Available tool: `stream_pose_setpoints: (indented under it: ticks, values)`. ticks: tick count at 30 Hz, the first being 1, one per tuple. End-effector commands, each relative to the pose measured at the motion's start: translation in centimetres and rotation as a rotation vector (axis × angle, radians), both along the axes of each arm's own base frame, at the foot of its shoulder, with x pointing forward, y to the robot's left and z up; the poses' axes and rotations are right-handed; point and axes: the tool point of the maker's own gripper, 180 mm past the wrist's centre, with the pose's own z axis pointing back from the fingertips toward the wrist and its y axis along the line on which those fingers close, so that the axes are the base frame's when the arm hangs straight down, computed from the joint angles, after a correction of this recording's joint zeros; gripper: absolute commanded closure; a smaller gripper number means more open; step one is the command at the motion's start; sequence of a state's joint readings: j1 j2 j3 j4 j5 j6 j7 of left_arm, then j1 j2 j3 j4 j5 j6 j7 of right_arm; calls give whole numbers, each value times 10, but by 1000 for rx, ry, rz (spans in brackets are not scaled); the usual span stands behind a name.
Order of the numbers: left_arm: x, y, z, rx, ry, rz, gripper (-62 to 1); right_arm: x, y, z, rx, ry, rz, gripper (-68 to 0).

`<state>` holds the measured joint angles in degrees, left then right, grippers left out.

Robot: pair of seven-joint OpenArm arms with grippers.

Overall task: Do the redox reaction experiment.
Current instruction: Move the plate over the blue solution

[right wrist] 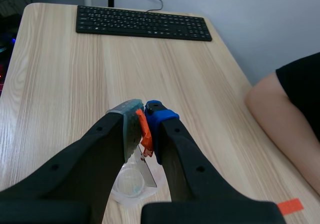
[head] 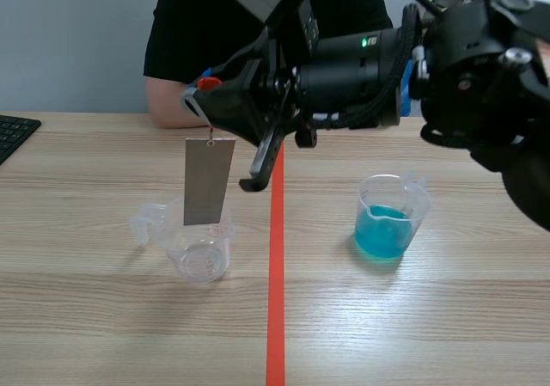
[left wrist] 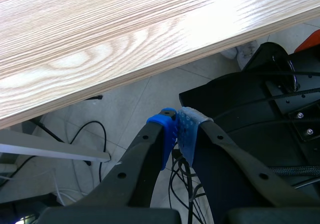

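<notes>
My right gripper [head: 203, 94], raised over the table, clamps a small orange-red tab [right wrist: 144, 131]. The flat grey metal strip [head: 209, 181] under it hangs over a clear plastic beaker [head: 199, 248]. A clear plastic beaker of blue liquid [head: 388, 223] stands well apart. My left gripper [left wrist: 177, 124] is closed on nothing.

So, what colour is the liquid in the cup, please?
The liquid is turquoise blue, clearest in the scene view.
</notes>
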<state>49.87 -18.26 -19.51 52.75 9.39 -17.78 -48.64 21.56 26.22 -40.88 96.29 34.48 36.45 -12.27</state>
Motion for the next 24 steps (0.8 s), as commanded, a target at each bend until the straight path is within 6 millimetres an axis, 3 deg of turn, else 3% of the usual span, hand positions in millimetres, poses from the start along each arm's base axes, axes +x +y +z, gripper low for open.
stream_pose_setpoints:
  ticks: [1,10,24]
  values:
    - [1,1,6,2,-19,-3,-41,4,-4,25,31,-44,-7,-15]
    - [1,1,6,2,-19,-3,-41,4,-25,56,14,-22,-47,-15]
    - [2,1,6,2,-20,-3,-41,20,-87,71,-65,18,-164,-15]
